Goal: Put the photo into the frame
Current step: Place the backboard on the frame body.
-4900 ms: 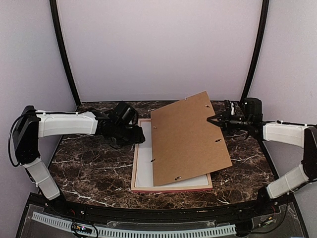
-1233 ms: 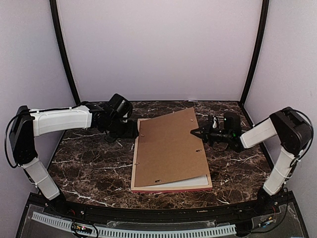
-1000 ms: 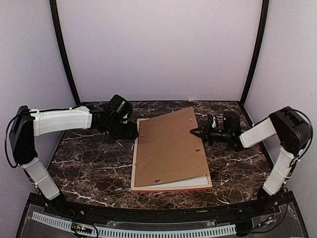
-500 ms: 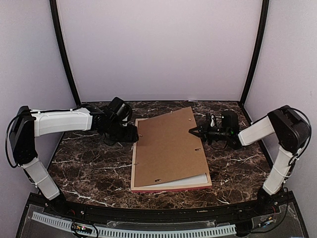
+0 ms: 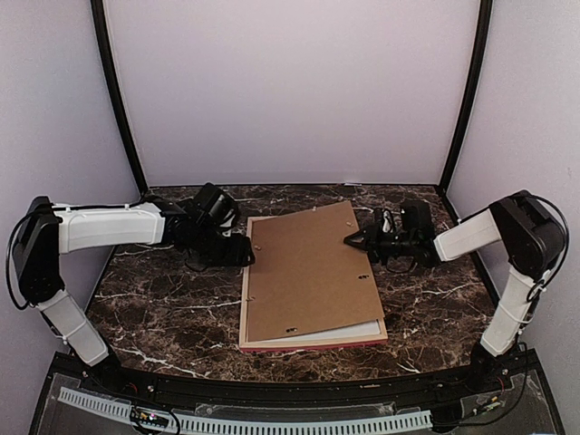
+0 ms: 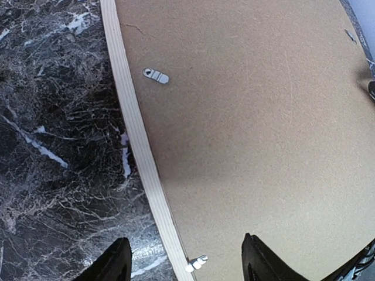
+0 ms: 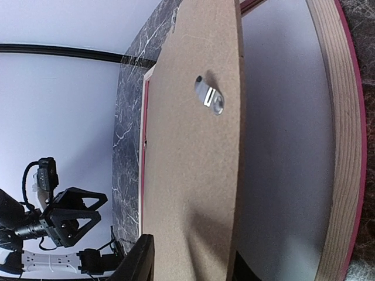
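Note:
The frame [image 5: 313,343], pink and light wood, lies flat on the marble table. Inside it a white sheet, the photo's plain back [image 5: 361,330], shows under a brown backing board [image 5: 308,272] that rests slightly askew on top. My right gripper [image 5: 352,240] is open with the board's right edge between its fingers. In the right wrist view the board [image 7: 187,175] stands a little above the photo [image 7: 281,146] and the frame rail [image 7: 340,146]. My left gripper [image 5: 243,255] is open over the frame's left rail [image 6: 137,146] and the board's edge [image 6: 252,117].
Small metal tabs [image 6: 156,75] sit on the board near its edges. Bare marble table [image 5: 154,308] lies left of and in front of the frame. Lilac walls and two black curved posts [image 5: 122,118] close in the back and sides.
My right gripper has gone from shut on the board's right edge to open. The board has settled lower onto the frame. My left gripper has slid slightly along the left rail.

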`<state>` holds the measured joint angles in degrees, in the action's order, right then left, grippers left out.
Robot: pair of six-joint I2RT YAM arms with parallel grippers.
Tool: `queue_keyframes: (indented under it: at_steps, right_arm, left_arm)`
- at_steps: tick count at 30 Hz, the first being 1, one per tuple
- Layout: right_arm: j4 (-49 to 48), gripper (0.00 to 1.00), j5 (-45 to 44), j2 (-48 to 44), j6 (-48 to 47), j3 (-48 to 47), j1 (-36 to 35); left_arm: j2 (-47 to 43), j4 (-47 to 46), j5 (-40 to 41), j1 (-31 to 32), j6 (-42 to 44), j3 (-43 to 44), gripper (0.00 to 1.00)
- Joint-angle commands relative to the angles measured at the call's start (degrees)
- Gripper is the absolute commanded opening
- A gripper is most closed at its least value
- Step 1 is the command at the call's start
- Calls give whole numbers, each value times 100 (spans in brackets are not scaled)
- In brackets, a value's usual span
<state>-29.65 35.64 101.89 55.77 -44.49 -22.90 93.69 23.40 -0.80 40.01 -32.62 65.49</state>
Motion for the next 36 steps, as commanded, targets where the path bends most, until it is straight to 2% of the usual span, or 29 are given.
queue_keyframes:
  at_steps: [1,11,21,36]
  right_arm:
    - [71,35,-75,117,-323,-249,-48]
    - [96,44,-72,166,-360,-234,-48]
    - [11,44,-83,135,-308,-149,-54]
    - [-90,43,-101,80,-239,-31,-57]
  left_arm:
    - [-338,-280,-552,77,6,-311,66]
    - [59,-333,-807,644,98,-331,66]
    - [697,21,-777,830,308,36,66]
    - [933,462,-608,911,247,170,66]
